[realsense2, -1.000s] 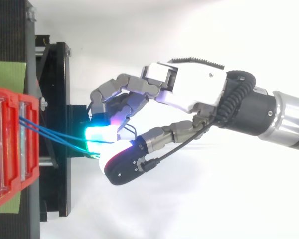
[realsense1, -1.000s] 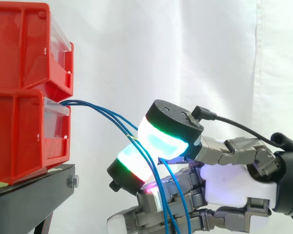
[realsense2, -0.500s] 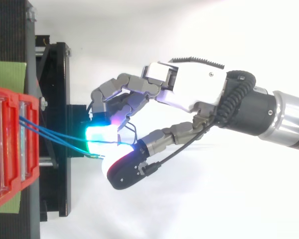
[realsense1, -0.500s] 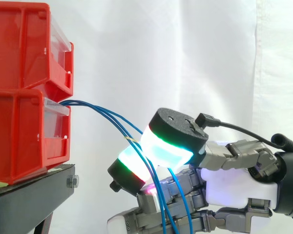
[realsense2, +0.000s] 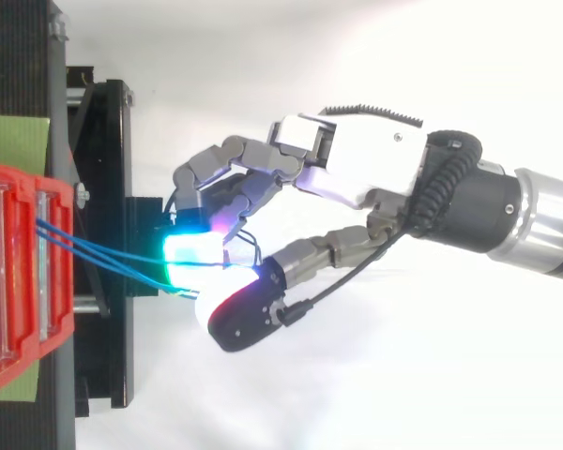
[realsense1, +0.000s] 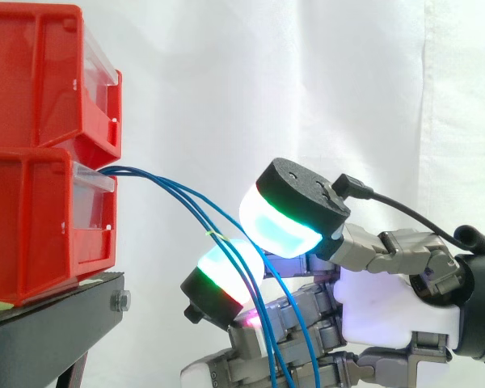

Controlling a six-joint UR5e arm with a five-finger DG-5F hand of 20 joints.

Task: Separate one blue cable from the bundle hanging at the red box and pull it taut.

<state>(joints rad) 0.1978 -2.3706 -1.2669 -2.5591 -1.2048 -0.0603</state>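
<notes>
Blue cables [realsense1: 156, 179] across the robot hand [realsense1: 386, 311]

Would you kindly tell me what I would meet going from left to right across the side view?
The stacked red bins → the blue cables drooping out from the lower bin → the hand, reaching in from the right edge.

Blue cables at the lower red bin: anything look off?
Nothing damaged. The blue cables leave the lower red bin together and sag down past the hand; none is taut. One carries a small yellowish fleck, nature unclear.
</notes>
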